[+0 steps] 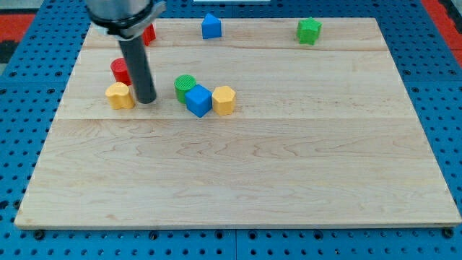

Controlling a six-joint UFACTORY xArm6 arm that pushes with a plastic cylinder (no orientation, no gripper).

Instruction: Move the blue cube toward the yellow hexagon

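The blue cube [198, 100] lies left of the board's middle, in its upper half. The yellow hexagon [224, 100] sits right beside it on the right, touching or nearly touching. A green cylinder [184, 86] touches the cube's upper left. My tip [146, 100] rests on the board left of the cube, about a block's width from the green cylinder. It stands just right of a yellow block [120, 95].
A red cylinder [120, 70] stands behind the rod at the left. Another red block [149, 33] is partly hidden by the arm at the top left. A second blue block [211, 26] and a green block [309, 30] sit along the top edge.
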